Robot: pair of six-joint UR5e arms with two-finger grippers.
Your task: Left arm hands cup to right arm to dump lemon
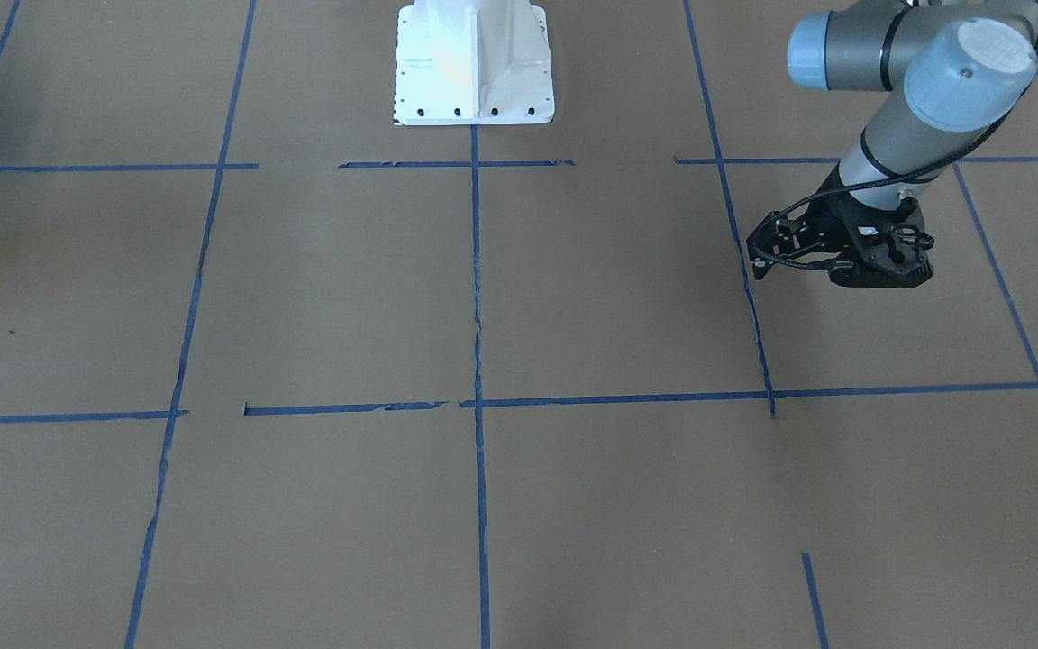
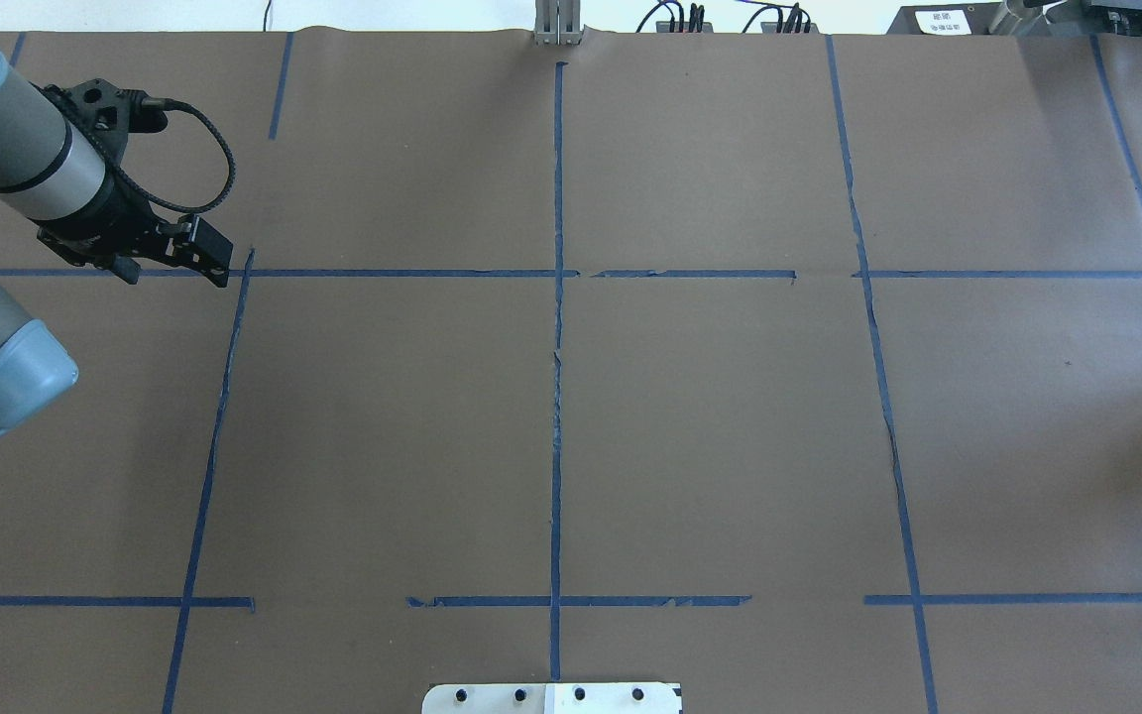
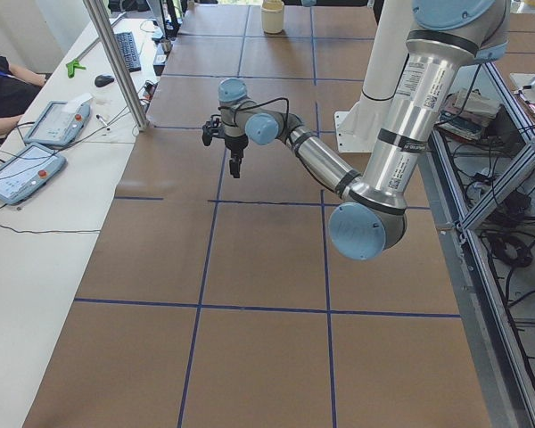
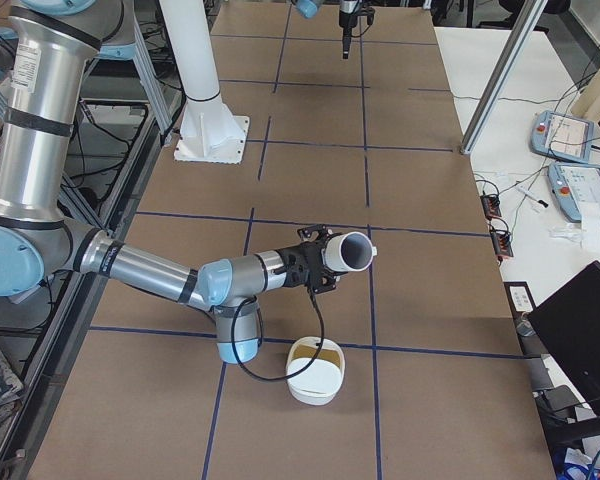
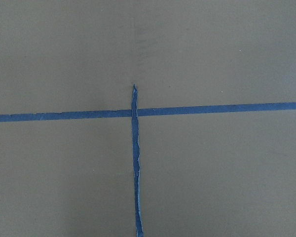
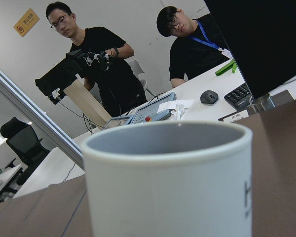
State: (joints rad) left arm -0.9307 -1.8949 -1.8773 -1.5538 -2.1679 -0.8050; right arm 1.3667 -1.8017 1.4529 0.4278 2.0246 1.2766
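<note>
The cup (image 4: 348, 252), a white mug, hangs tilted on its side at the tip of my right gripper (image 4: 315, 262), off the table and just above a cream bowl (image 4: 310, 388). It fills the right wrist view (image 6: 167, 182), where its grey inside looks empty and no fingers show. The lemon does not show clearly; only a dull yellow patch lies inside the bowl. My left gripper (image 2: 214, 263) is empty with its fingers open. It hangs over the table's right part in the front view (image 1: 879, 270) and its far left part in the exterior left view (image 3: 236, 165).
The white robot base (image 1: 474, 63) stands at the table's near edge. Blue tape lines cross the brown table (image 2: 710, 426). Two operators (image 6: 93, 64) and teach pendants (image 4: 565, 135) are at the white side table. A jar (image 3: 272, 16) stands at the far end.
</note>
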